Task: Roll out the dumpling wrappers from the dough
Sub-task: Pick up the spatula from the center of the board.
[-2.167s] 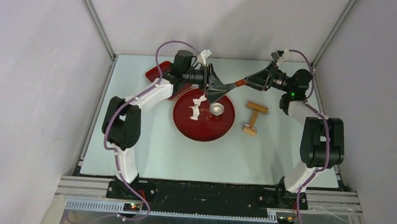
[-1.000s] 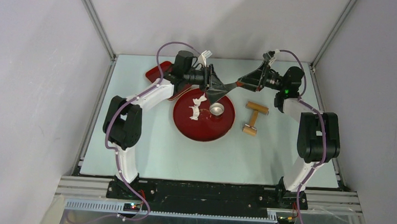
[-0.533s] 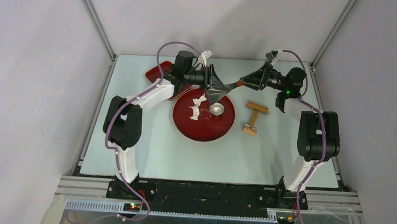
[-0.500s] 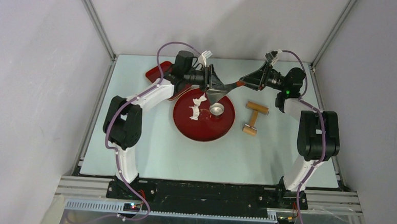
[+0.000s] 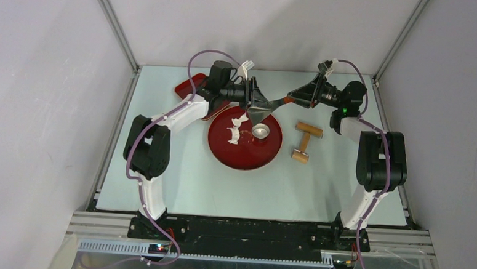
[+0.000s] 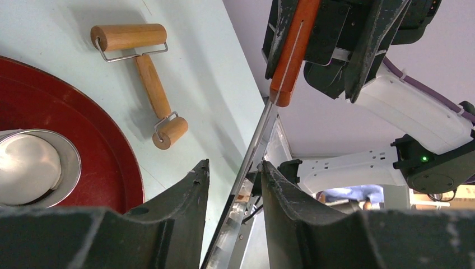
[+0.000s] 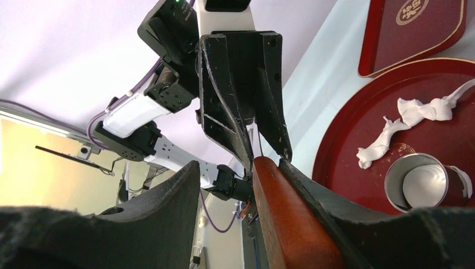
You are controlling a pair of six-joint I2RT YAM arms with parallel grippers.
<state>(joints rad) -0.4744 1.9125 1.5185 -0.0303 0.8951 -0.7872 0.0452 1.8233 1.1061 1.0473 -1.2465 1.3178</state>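
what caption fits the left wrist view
The left gripper holds the scraper by its blade, right gripper is open around its orange handle, roller lying on table.

Glossy red plate (image 5: 244,156), matt white dough (image 5: 234,130), wooden roller (image 5: 304,141), shiny metal cup (image 5: 260,132).

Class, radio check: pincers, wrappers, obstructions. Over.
Left pincer on scraper blade, right pincer open around handle. Metal cup empty, ragged dough strip beside, on plate. Rolling pin aside.

Right hand (image 5: 296,97), farther right before, now open around the reddish handle (image 6: 291,50) of the tool (image 6: 255,143).
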